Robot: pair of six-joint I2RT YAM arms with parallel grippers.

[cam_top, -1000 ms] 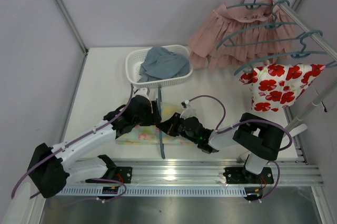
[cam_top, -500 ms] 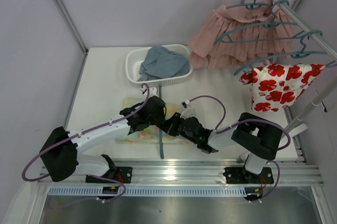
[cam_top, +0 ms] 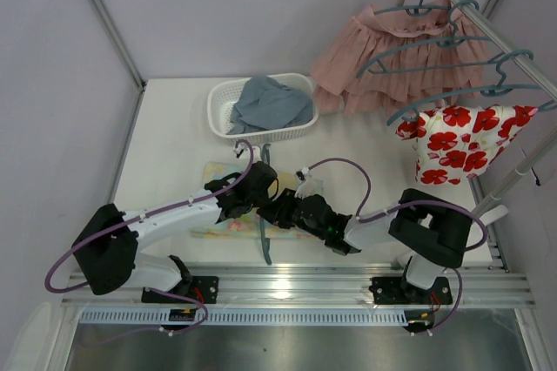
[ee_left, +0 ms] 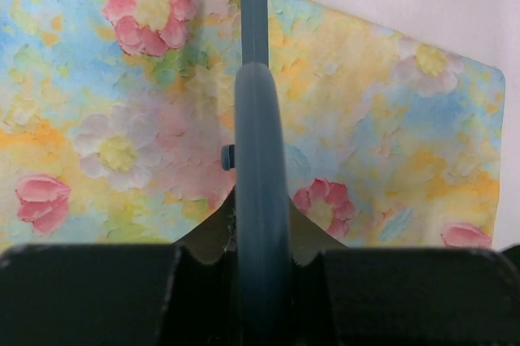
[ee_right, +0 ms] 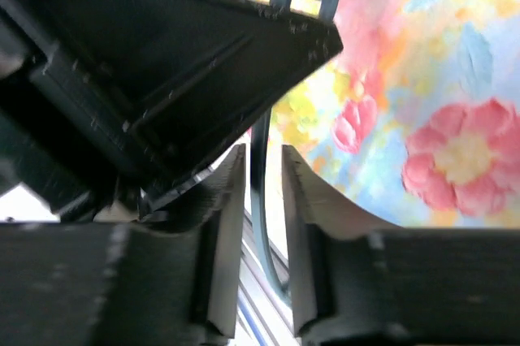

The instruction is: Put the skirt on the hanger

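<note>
Left gripper (ee_left: 260,236) was clamped on the hanger (ee_left: 260,143), teal bar pinched tight between its jaws. The skirt (ee_left: 390,143) lay spread flat on the surface (cam_top: 174,127), directly beneath it. Right gripper (ee_right: 264,192), just beside the left one, had its jaws only narrowly apart, with the same bar running between them and a sliver of daylight on each side. This looked like the step of lining the hanger up over the skirt. The next move called for working cloth onto the bar without bunching it.
</note>
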